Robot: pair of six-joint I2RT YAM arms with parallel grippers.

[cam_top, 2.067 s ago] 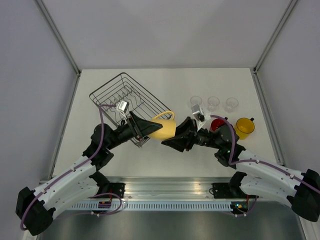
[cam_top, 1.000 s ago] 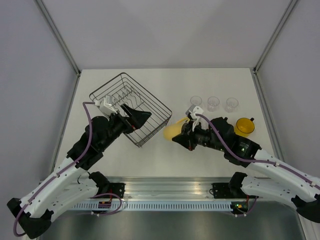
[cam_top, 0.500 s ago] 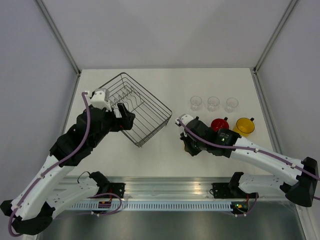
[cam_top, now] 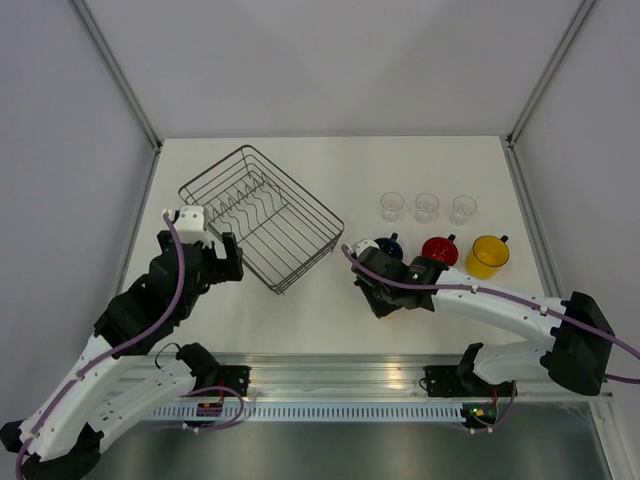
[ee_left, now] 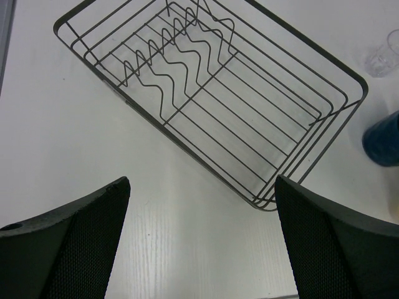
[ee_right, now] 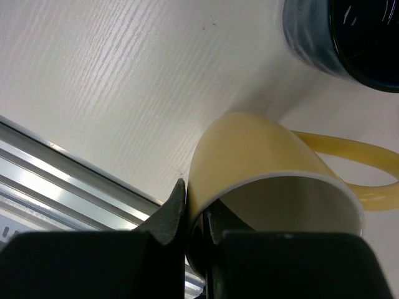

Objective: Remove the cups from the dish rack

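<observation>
Pinches rim of pale cream mug (ee_right: 249, 156) in right claw (ee_right: 194, 219), base pointing down toward tabletop (ee_right: 93, 93), just beside dark blue mug (ee_right: 308, 34); calls for straight lowering. Spreads left claw (ee_left: 201, 212) wide above dish rack (ee_left: 259, 202).

Your white counter (cam_top: 330, 170) carries a wire dish rack (cam_top: 293, 184) at left, set askew. At right, three clear glasses (cam_top: 426, 207) stand in a far row. Nearer you, a blue mug (cam_top: 385, 247), a red mug (cam_top: 438, 250) and a yellow mug (cam_top: 487, 255) stand in line.

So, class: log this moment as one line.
dish rack: empty; left end effector: open; right end effector: shut on cream mug, beside blue mug
</observation>
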